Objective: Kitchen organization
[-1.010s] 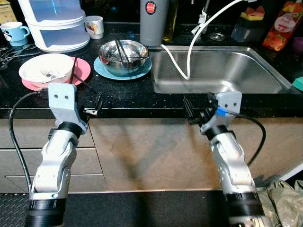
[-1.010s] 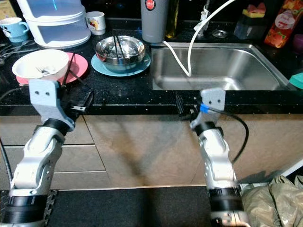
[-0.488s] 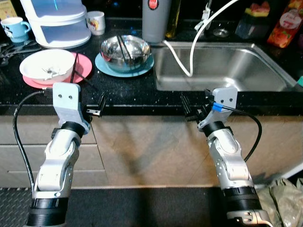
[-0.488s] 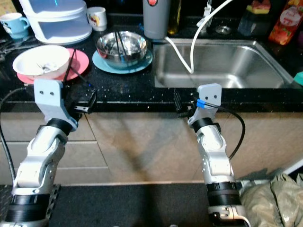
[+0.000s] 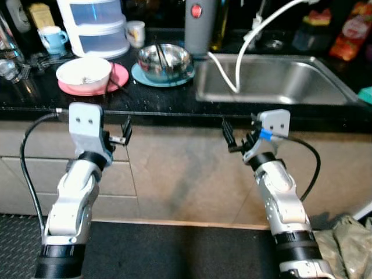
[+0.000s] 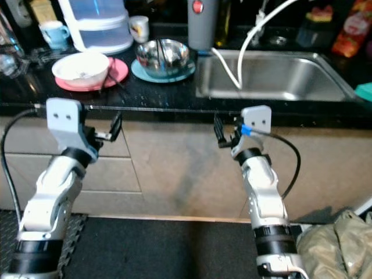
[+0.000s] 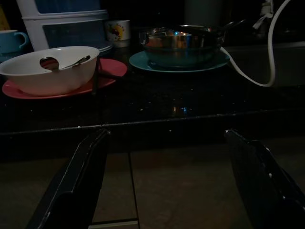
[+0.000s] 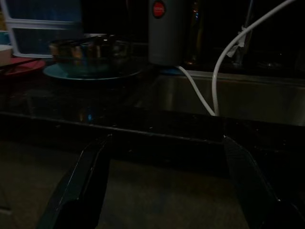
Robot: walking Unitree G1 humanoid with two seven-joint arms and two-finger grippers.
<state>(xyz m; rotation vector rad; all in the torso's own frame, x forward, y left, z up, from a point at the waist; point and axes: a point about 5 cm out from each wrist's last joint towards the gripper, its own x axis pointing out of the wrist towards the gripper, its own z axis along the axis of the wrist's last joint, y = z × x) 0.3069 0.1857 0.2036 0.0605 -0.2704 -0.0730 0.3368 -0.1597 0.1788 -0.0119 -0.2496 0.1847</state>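
Both arms are raised in front of the cabinet face, just below the front edge of the black speckled countertop (image 5: 174, 102). The left gripper (image 5: 126, 131) has its two black fingers spread apart and holds nothing; the right gripper (image 5: 228, 135) is likewise spread and empty. Neither touches the counter edge. Between the two arms the beige cabinet front is bare, and a dark ribbed mat (image 5: 174, 250) covers the floor below.

Near the front edge on the counter's left part, a white ceramic bowl (image 5: 83, 72) with a spoon in it sits on a round pink plate (image 5: 119, 74). Just beside it, toward the sink, a shiny steel bowl (image 5: 165, 58) holding dark chopsticks rests on a teal plate (image 5: 145, 74). Along the back edge stand a white stacked plastic container (image 5: 96, 26), a blue mug (image 5: 51, 38), a small white cup (image 5: 136, 33) and a grey cylindrical flask (image 5: 199, 26). The brushed steel sink (image 5: 279, 81) takes up the counter's right part, with a white hose (image 5: 241, 52) curving down into it.
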